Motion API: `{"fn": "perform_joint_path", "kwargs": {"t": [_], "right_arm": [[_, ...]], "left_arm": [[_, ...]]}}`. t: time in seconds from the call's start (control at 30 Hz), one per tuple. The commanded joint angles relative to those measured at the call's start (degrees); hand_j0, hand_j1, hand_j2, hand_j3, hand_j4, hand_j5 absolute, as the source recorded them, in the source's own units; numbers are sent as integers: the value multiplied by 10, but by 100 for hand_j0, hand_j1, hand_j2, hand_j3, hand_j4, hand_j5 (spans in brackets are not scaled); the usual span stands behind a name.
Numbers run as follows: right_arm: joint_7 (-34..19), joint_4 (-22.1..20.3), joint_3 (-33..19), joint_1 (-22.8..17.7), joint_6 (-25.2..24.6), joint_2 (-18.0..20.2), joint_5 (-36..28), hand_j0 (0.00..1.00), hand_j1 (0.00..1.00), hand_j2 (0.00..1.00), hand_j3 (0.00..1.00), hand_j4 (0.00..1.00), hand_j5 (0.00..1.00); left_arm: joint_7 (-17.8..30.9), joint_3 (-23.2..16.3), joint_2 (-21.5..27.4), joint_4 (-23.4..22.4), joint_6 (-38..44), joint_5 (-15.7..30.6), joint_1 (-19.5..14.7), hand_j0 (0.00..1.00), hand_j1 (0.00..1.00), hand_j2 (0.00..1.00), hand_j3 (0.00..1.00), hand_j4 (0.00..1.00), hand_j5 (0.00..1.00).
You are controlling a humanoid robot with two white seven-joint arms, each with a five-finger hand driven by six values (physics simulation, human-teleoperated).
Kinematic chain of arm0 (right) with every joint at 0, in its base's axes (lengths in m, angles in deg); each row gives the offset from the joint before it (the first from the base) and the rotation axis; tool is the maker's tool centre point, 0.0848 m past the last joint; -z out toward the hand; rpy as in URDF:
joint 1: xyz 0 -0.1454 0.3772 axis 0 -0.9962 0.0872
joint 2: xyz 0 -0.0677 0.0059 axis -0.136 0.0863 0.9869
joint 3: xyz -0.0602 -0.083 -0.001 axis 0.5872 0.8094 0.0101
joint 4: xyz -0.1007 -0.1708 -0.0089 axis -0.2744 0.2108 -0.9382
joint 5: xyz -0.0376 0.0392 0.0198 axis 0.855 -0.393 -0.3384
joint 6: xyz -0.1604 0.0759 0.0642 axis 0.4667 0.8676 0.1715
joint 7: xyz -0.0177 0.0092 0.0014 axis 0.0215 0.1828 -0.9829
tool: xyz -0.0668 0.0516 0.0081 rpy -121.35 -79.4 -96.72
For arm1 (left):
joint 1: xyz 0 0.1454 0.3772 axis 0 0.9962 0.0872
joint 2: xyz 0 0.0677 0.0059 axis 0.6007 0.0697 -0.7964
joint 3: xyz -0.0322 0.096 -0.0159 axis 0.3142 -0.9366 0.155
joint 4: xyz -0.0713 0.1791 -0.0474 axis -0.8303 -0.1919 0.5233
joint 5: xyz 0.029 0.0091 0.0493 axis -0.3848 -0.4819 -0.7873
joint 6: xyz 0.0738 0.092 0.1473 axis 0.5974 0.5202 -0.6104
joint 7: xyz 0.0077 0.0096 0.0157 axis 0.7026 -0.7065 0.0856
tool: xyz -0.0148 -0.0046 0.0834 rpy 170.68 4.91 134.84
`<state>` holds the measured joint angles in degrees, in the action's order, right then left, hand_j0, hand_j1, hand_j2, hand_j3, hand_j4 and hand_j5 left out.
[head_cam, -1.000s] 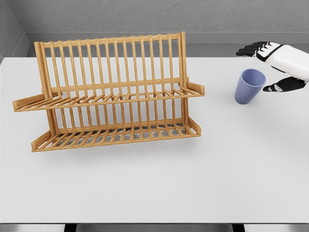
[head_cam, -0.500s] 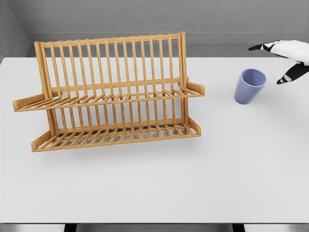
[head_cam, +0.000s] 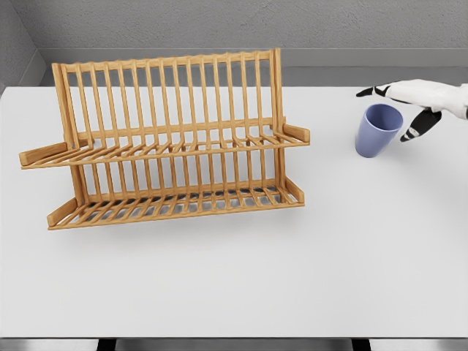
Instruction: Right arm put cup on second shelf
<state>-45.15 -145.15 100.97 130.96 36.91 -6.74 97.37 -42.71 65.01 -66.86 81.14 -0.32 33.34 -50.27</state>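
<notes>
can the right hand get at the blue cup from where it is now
Probably yes. The right hand hangs open just right of the blue cup, fingers spread above its rim, thumb lower beside it. Nothing lies between them; the wooden rack stands well off to the left on the table.

A dish rack stood on the table, filling the left and middle of the far half. It had two shelves, one above the other: the upper shelf ran out past the uprights on both sides, and the lower shelf sat in front of and below it, close to the table top. Both shelves held nothing. To the right of the rack, well apart from it, a cup stood on the table, leaning slightly. The right hand came in from the right edge, just beside the cup and above its rim, fingers spread, with one finger reaching behind the cup and another to its right.
</notes>
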Motion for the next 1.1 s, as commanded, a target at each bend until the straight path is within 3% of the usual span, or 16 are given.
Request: {"fn": "perform_joint_path", "kwargs": {"t": [0.0,0.47,0.53,0.63,0.77,1.07], "right_arm": [[0,10,7,0,0,-2,-2,100,100,100,100,100,100],[0,41,35,16,0,-15,-2,100,100,100,100,100,100],[0,40,37,16,0,-16,-2,80,80,80,80,80,80],[0,39,45,23,0,-23,-2,78,78,78,78,78,78],[0,40,48,26,0,-24,-2,65,65,65,65,65,65],[0,36,52,32,0,-24,-2,64,64,64,64,64,64]], "left_arm": [[0,0,0,0,1,0,0,100,100,100,100,100,100],[-1,0,0,0,0,0,0,100,100,100,100,100,100],[0,0,0,0,0,0,0,100,100,100,100,100,100],[0,0,0,0,0,0,0,100,100,100,100,100,100],[0,0,0,0,0,0,0,100,100,100,100,100,100],[0,0,0,0,1,0,0,100,100,100,100,100,100]]}}
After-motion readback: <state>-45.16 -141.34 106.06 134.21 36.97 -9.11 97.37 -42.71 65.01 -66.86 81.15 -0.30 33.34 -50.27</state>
